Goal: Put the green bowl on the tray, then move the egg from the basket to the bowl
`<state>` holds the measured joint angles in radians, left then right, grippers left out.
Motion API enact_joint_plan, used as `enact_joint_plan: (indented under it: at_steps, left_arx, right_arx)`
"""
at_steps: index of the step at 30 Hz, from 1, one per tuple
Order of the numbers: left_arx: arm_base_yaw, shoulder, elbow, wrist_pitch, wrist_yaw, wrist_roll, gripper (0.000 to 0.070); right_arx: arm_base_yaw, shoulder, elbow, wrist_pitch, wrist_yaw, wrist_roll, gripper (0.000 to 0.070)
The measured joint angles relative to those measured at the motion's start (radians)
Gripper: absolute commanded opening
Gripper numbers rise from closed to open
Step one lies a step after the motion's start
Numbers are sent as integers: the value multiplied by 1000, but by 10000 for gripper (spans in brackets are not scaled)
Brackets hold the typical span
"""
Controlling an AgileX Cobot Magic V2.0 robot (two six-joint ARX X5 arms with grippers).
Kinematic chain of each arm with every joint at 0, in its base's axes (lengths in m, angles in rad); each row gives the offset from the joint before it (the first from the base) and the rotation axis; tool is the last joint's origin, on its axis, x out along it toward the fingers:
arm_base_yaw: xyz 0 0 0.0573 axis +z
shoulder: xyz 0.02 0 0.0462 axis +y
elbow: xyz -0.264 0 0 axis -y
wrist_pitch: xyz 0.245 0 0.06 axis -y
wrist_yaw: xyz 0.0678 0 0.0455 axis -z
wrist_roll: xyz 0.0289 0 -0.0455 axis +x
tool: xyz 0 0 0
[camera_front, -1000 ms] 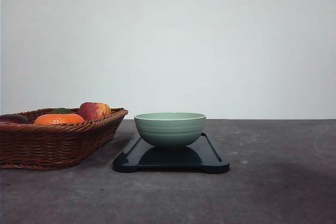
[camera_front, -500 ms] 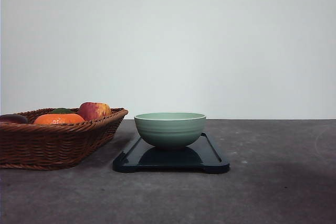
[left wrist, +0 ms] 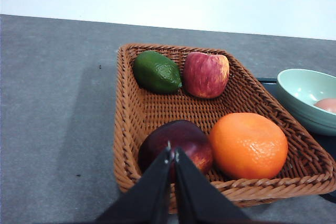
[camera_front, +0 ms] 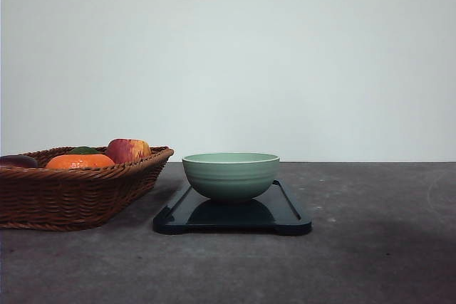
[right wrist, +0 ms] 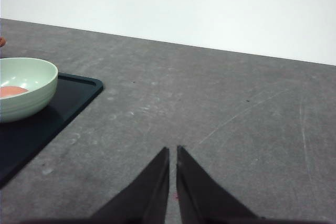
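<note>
Both steps of the task looked done, judging by how things lay. The bowl [camera_front: 230, 174] stood upright on the tray [camera_front: 285, 217], toward the tray's far edge, and the tray sat on the desk [camera_front: 370, 247] just beside the basket [camera_front: 71, 194], at its right. In the left wrist view a pale pinkish rounded thing, taken to be the egg [left wrist: 327, 104], lay inside the bowl [left wrist: 304, 98]; the right wrist view showed the same pinkish shape [right wrist: 11, 91] low in the bowl [right wrist: 26, 87]. From the front the bowl's wall hid it.

Four fruits were in the basket [left wrist: 131, 124]: a lime [left wrist: 156, 72] and an apple [left wrist: 206, 74] at the far end, an orange [left wrist: 248, 145] and a dark plum [left wrist: 176, 145] at the near end. No egg could be seen among them.

The left pincer [left wrist: 172, 157] hung over the basket's near rim with its fingers pressed together on nothing, the tips in front of the plum. The right pincer [right wrist: 172, 153] was likewise clenched and empty, above bare desk [right wrist: 236, 124] to the right of the tray [right wrist: 68, 103], well apart from the bowl.

Nothing seemed left to do except perhaps pulling the arms clear.
</note>
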<state>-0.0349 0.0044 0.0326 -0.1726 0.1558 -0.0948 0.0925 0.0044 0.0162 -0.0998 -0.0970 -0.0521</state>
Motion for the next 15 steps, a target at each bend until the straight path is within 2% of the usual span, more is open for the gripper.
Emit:
enact_joint_plan:
  at_steps: [15]
  left_arx:
    - [0, 0, 0, 0, 0, 0, 0]
  right_arx:
    - [0, 0, 0, 0, 0, 0, 17]
